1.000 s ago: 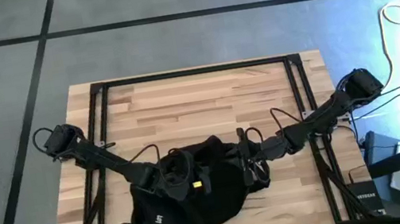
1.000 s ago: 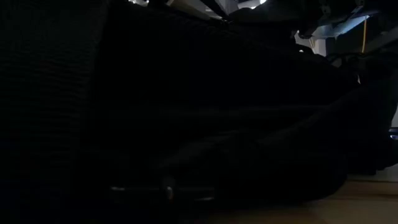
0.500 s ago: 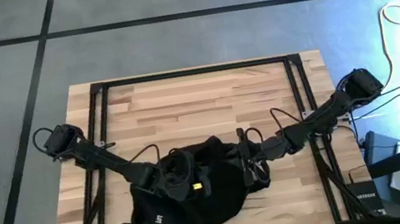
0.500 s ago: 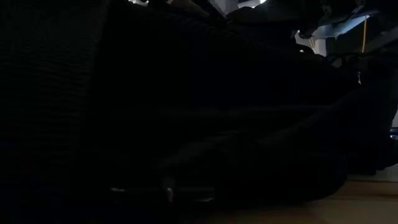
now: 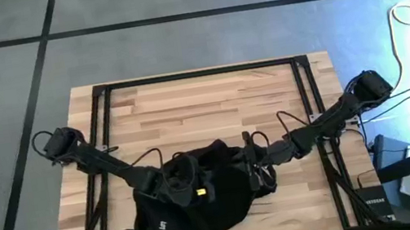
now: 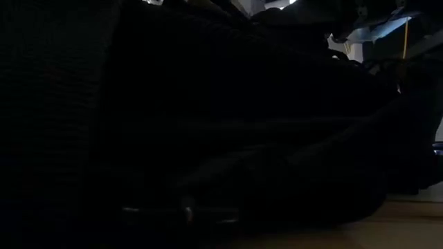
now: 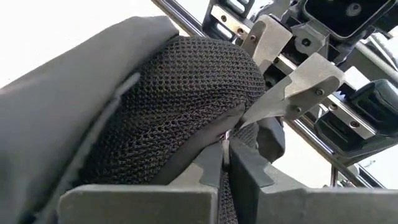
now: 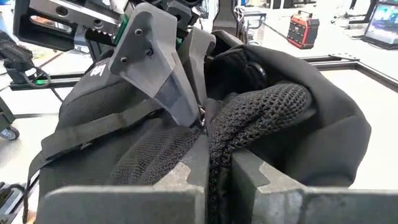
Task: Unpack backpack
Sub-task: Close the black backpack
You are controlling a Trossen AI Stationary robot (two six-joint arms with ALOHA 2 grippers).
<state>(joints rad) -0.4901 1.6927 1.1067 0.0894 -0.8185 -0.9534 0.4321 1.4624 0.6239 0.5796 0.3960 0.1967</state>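
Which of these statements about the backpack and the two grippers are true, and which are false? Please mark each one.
1. The backpack lies near the front edge of the wooden table. True.
2. The left gripper is closed on the backpack's mesh fabric. True.
3. The right gripper hangs open, far from the backpack. False: it is also closed on a fold of the black mesh.
4. Several unpacked items already lie on the table beside the backpack. False: the high view shows only the backpack and the arms on the table.
5. The two grippers work close together, almost touching each other. True: each wrist view shows the other gripper right next to it.
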